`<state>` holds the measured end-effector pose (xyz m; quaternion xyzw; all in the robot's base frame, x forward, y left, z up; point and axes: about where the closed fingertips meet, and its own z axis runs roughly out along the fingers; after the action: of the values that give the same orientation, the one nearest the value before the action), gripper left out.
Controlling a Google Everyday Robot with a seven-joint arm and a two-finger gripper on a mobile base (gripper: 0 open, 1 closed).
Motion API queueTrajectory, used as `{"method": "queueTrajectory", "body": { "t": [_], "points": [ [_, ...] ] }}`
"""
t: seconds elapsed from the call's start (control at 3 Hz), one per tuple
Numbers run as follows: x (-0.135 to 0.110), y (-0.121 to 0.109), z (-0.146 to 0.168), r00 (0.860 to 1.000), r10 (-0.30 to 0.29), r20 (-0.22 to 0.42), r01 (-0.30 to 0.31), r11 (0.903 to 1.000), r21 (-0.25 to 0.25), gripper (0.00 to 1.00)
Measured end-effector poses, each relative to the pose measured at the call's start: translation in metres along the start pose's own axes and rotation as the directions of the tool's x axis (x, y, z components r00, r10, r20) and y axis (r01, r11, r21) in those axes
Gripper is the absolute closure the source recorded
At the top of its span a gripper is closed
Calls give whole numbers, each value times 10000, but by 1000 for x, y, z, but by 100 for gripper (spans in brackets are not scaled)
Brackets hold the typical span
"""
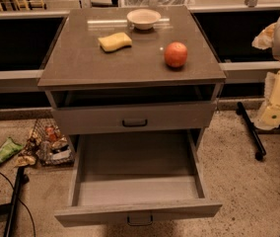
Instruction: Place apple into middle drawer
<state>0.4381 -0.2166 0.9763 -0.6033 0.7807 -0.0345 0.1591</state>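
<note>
The orange-red apple (176, 54) sits on the cabinet's brown top, toward the right side. Below, the middle drawer (137, 209) is pulled out wide and its grey inside is bare. The upper grey drawer front (132, 117) with its dark handle is closed. My gripper (279, 98) hangs with the pale arm at the right edge of the view, off to the right of the cabinet, well away from the apple and holding nothing that I can see.
A yellow sponge (114, 41) and a pale bowl (143, 19) lie on the top behind and left of the apple. A wire basket of packets (51, 142) stands on the floor left of the cabinet. A black bar (251, 130) lies on the floor to the right.
</note>
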Motion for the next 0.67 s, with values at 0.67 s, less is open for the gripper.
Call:
{"method": "queueTrajectory", "body": {
  "t": [0.67],
  "points": [
    [-11, -24, 6, 9994, 120, 313, -130, 9994, 314, 0]
  ]
}}
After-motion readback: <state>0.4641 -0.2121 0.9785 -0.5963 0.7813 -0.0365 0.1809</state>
